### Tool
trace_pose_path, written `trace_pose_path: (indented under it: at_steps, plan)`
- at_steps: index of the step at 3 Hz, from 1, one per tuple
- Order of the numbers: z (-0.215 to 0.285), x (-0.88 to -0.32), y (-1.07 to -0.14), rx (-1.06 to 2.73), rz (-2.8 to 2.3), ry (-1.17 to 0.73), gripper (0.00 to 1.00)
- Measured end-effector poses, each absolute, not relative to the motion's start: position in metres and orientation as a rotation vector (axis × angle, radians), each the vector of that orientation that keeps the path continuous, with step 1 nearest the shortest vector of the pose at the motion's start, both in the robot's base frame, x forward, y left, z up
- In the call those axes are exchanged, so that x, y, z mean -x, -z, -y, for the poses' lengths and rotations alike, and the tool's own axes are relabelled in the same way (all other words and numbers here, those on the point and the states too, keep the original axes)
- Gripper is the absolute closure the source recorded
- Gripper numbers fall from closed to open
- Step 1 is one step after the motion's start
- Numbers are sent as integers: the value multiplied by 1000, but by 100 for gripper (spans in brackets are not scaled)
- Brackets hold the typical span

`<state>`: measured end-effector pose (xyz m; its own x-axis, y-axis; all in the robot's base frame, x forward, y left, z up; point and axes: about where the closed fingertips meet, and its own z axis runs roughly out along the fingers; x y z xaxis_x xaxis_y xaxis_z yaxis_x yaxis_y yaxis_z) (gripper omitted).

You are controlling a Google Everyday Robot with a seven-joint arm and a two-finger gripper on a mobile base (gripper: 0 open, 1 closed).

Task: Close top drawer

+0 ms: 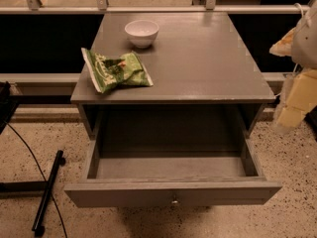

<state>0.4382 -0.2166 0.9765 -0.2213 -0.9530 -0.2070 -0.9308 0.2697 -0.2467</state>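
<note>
One arm (307, 33) comes into sight at the far right, beyond the right side of the grey table (198, 58). It shows only as a pale, smeared shape reaching downward from above the level of the tabletop. At its lower end the gripper (296, 100) hangs just off the table's front right corner, well above the tabletop's height and above the right end of the open drawer. It shows as soft yellowish blocks. Whether it is released or clenched I cannot tell, and it seems to hold nothing and to touch neither table nor drawer, though the blur makes that uncertain. The top drawer (171, 195) sits directly under the tabletop and is drawn far out towards the camera. Its inside is bare and its long flat front panel stands well forward of the table's front edge. A small round knob (174, 200) sits at the middle of that panel. On the tabletop, a white bowl (141, 32) stands upright towards the rear left, and a crumpled green snack bag (116, 71) lies just in front of it near the left edge. To the table's left, a black pole (48, 192) lies on the speckled floor (292, 212).
</note>
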Motion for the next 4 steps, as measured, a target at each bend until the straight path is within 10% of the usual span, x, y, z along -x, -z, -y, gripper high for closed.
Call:
trace_pose_path:
  at_steps: [4]
  plan:
    - [214,-422,-868,1855,-2268,-14,0]
